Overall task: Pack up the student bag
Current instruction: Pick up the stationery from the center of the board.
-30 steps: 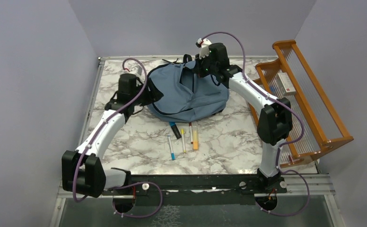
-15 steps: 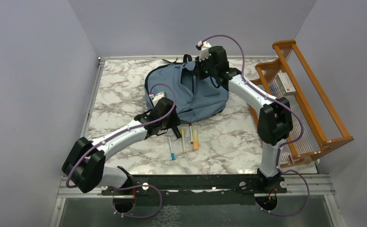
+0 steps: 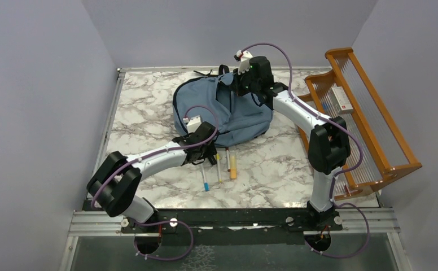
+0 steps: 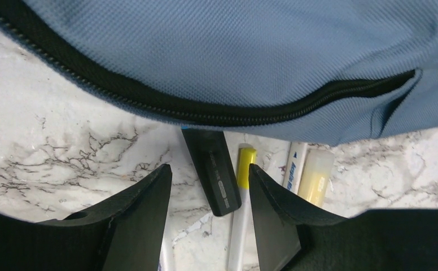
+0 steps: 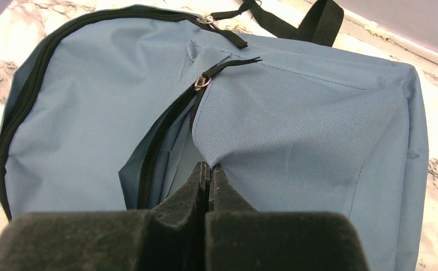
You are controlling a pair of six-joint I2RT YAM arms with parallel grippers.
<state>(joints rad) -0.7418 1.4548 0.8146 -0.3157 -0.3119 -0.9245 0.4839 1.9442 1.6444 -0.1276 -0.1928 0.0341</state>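
The dusty-blue student bag (image 3: 228,113) lies at the back middle of the marble table, its front pocket zipper partly undone (image 5: 166,135). My right gripper (image 5: 208,166) is shut on the fabric edge of that pocket opening and holds it raised (image 3: 240,84). My left gripper (image 4: 210,169) is open, low over the table just in front of the bag (image 3: 207,152). A black marker (image 4: 214,175) lies between its fingers, untouched, its far end tucked under the bag's edge (image 4: 233,51). A yellow-capped pen (image 4: 246,164) lies beside the marker, close to the right finger.
More pens lie in a row near the bag: a white acrylic marker (image 4: 296,164), a pale yellow stick (image 4: 316,175) and a blue-tipped pen (image 3: 205,178). An orange wooden rack (image 3: 363,113) holding a small box (image 3: 341,99) stands at the right edge.
My left arm has swung from the bag's left side round to its near side, over the pens, with its jaws a little narrower. The right gripper has kept its hold on the bag.
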